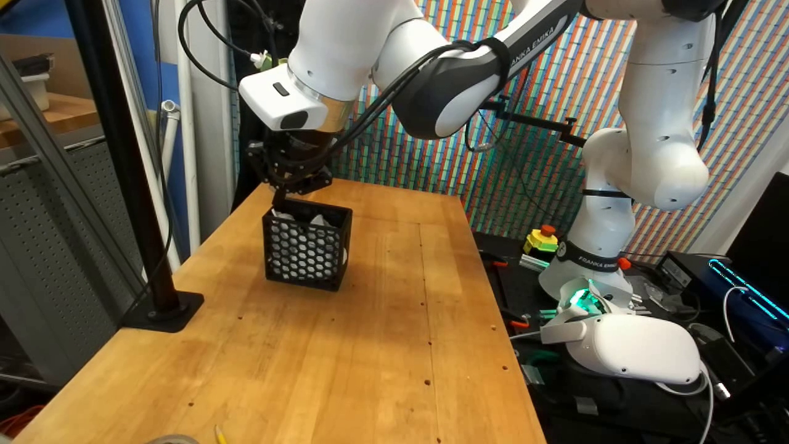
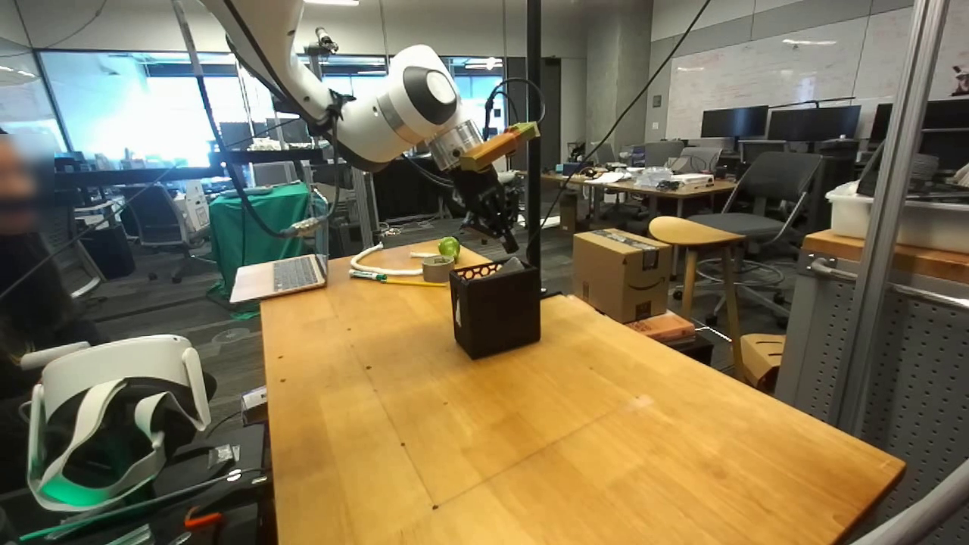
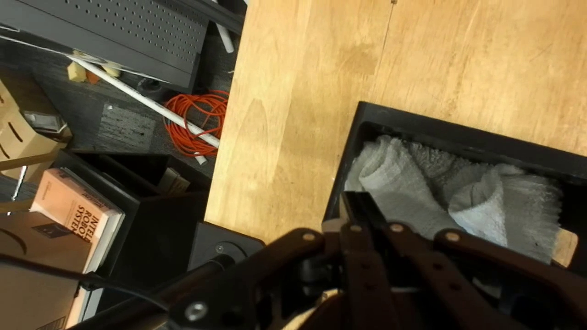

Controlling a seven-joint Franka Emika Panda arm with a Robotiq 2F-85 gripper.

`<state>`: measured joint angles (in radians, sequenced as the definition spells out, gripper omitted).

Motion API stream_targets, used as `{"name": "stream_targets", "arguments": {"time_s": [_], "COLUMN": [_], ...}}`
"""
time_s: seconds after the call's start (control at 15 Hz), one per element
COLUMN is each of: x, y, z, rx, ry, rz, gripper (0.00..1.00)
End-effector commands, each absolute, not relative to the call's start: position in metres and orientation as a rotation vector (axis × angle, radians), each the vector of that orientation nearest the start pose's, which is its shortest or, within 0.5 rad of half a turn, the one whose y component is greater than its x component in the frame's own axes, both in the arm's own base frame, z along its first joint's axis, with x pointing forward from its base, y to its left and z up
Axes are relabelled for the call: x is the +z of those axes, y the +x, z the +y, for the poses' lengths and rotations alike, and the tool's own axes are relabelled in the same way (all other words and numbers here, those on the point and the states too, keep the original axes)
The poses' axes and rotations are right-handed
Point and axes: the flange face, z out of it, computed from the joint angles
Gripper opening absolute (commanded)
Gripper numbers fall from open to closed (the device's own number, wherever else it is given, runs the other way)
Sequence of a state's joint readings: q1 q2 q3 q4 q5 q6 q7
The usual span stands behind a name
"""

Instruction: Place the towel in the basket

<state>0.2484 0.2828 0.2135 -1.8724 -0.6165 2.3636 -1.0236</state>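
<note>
A: Where's the towel [image 3: 477, 206]?
B: In the basket [image 3: 467, 137], bunched between its walls, part of it showing above the near rim in an exterior view. Basket's upright on the bench [image 1: 370, 345].
A: And the gripper [image 3: 358, 198]?
B: Closed up, tips together, no towel seen between them. Call it holding nothing.
A: Relation the next move hangs on?
B: Tips hang by the rim at one side of the basket; towel lies lower, mostly off to the right in the wrist view.
A: Long axis?
B: Crumpled, no clean one. Bulk spreads along the rim line in that view.
A: Touching?
B: Can't tell. Tips overlap the towel's edge in the wrist view, exterior views don't settle it.
A: So which step?
B: My read: placing is done, bar maybe one tuck downward. Otherwise the next move wants straight up, away from the towel. Sideways could catch the rim and drag the basket.
</note>
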Motion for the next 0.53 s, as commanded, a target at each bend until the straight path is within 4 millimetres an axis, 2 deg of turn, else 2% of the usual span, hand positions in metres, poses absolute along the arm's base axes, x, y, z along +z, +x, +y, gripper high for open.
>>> {"name": "stream_targets", "arguments": {"time_s": [0.0,0.47], "x": [0.4010,0.3992], "y": [0.5859,0.5940], "z": [0.2674,0.2732], "rx": [0.154,0.173], "ry": [1.565,1.547], "rz": [2.135,2.152], "gripper": [0.05,0.05]}}
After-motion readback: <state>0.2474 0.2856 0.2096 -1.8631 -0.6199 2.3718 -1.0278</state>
